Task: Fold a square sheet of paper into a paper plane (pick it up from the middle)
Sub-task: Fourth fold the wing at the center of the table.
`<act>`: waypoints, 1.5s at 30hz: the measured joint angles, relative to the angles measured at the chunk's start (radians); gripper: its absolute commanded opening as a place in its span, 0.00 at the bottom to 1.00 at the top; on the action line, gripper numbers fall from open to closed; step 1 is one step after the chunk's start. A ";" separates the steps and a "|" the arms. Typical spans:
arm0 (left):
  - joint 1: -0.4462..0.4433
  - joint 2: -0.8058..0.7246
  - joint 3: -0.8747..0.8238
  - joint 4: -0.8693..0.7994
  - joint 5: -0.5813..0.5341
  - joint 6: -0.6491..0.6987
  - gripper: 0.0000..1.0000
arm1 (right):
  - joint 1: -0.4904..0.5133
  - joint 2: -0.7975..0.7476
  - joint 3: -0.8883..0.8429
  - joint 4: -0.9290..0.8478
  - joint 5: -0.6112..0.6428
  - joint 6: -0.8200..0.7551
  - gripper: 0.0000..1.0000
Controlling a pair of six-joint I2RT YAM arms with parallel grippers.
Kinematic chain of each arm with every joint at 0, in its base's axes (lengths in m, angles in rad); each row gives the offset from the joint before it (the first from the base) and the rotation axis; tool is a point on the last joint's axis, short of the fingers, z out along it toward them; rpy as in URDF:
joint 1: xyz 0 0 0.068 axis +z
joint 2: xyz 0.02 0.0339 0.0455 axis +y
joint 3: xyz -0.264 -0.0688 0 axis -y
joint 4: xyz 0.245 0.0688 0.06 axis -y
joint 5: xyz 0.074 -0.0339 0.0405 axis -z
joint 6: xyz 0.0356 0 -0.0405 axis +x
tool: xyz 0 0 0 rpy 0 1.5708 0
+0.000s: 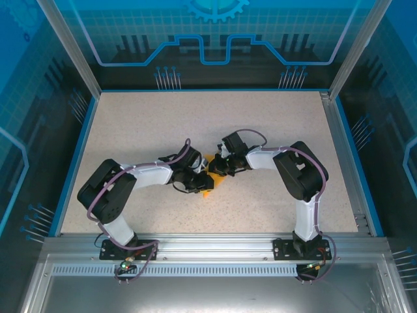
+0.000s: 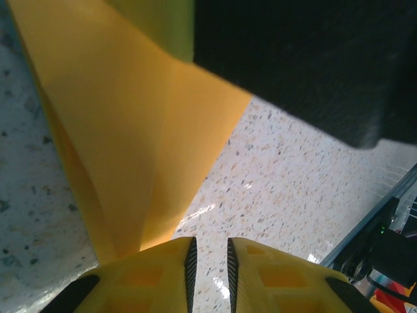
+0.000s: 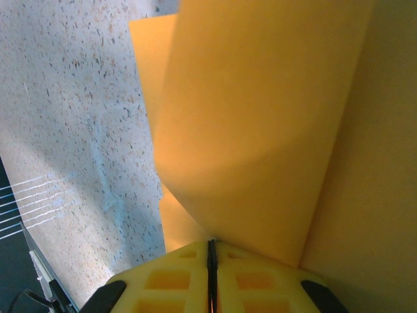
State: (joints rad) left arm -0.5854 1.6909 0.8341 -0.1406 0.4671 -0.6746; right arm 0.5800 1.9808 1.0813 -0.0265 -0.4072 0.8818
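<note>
The orange-yellow sheet of paper (image 1: 208, 176) lies bent and partly folded at the table's middle, between the two grippers. My right gripper (image 1: 219, 167) is shut on its edge; in the right wrist view the paper (image 3: 260, 130) rises from the closed fingertips (image 3: 210, 245) and curves upward, with another layer behind it. My left gripper (image 1: 199, 182) sits just left of the paper. Its fingers (image 2: 208, 242) stand slightly apart with bare table between them, and the paper (image 2: 130, 137) leans against the outside of the left finger (image 2: 156, 274). The black right gripper body (image 2: 300, 59) looms above.
The speckled tabletop (image 1: 163, 124) has a blue rim (image 1: 73, 156) and glass walls on three sides. An aluminium rail (image 1: 208, 244) carrying both arm bases runs along the near edge. A rail and cables (image 2: 384, 251) show at the left wrist view's lower right.
</note>
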 measured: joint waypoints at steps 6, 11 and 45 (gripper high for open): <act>0.010 0.000 -0.045 0.034 -0.005 -0.001 0.22 | 0.000 0.000 0.000 0.000 0.000 -0.003 0.10; 0.014 0.001 -0.076 0.050 -0.008 0.000 0.22 | 0.000 0.001 0.000 0.000 0.000 -0.003 0.10; 0.113 0.007 -0.073 0.183 0.130 -0.087 0.26 | 0.000 0.002 0.000 0.000 0.000 -0.004 0.10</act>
State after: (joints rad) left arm -0.4728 1.6981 0.7612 0.0425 0.5972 -0.7616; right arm 0.5800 1.9827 1.0809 -0.0261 -0.4076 0.8780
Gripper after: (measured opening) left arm 0.262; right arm 0.100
